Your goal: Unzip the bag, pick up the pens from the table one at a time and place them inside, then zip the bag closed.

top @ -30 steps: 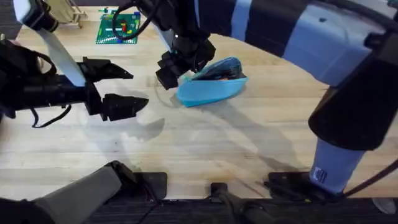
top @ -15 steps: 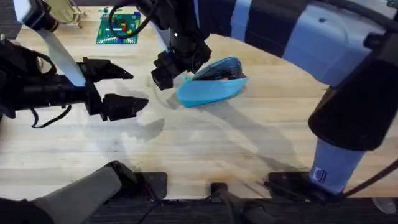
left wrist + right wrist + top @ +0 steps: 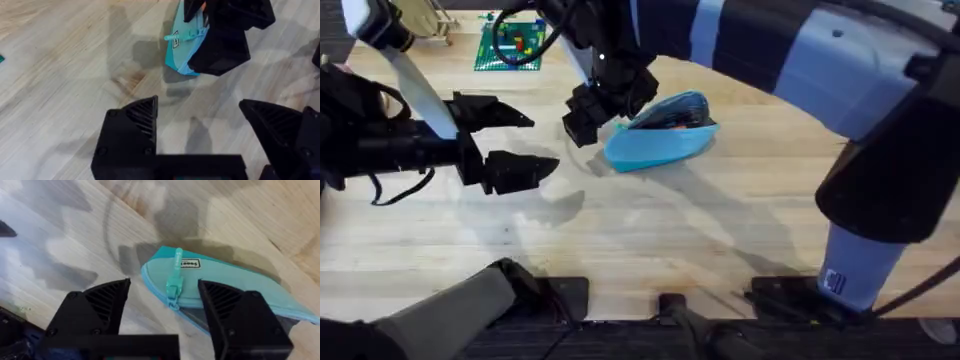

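Since a second ago, right gripper (image 3: 582,112) has shifted slightly off bag (image 3: 660,140) end, jaws wide, zipper pull (image 3: 173,277) unheld (bag open, mid-table (image 3: 650,240)); left gripper (image 3: 515,140) wide, idle; zipping remains.

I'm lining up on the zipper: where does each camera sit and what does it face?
Overhead: above the bases, looking down and forward at the table, both arms, the bag.
Left wrist: looks past the open left gripper toward the bag.
Right wrist: looks down between the open right gripper at the zipper pull.
All share the bag.
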Robot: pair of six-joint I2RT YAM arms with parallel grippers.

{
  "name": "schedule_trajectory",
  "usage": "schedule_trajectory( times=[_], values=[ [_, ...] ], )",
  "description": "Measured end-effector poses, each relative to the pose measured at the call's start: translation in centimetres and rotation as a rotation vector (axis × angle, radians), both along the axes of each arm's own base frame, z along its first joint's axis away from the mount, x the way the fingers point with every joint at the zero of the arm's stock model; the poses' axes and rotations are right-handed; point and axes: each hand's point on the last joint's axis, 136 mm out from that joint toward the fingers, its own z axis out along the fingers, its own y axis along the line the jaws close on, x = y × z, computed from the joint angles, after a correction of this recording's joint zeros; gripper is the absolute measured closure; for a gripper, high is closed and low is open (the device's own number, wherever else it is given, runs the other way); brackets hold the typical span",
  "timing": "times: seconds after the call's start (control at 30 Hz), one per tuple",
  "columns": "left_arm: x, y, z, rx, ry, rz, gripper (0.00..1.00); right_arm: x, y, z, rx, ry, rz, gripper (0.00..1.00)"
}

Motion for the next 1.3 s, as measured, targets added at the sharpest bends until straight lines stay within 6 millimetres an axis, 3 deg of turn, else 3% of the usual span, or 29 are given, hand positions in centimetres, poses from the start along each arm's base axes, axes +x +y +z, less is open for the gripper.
schedule_trajectory(
  times=[0.2,0.4,0.5,0.63,1.3],
  values=[
    [0.0,0.0,0.01,0.0,0.0,0.0,0.007,-0.14,-0.17,-0.05,-0.008,0.005,0.003,0.207],
    [0.0,0.0,0.0,0.0,0.0,0.0,0.007,-0.19,-0.23,-0.07,-0.01,0.007,0.003,0.314],
    [0.0,0.0,0.0,0.0,0.0,0.0,0.007,-0.2,-0.23,-0.07,-0.011,0.007,0.006,0.405],
    [0.0,0.0,0.0,0.0,0.001,0.0,0.007,-0.2,-0.24,-0.07,-0.011,0.007,0.006,0.628],
    [0.0,0.0,0.0,0.0,0.0,0.0,0.007,-0.43,-0.5,-0.15,-0.03,0.01,0.058,0.644]
  ],
)
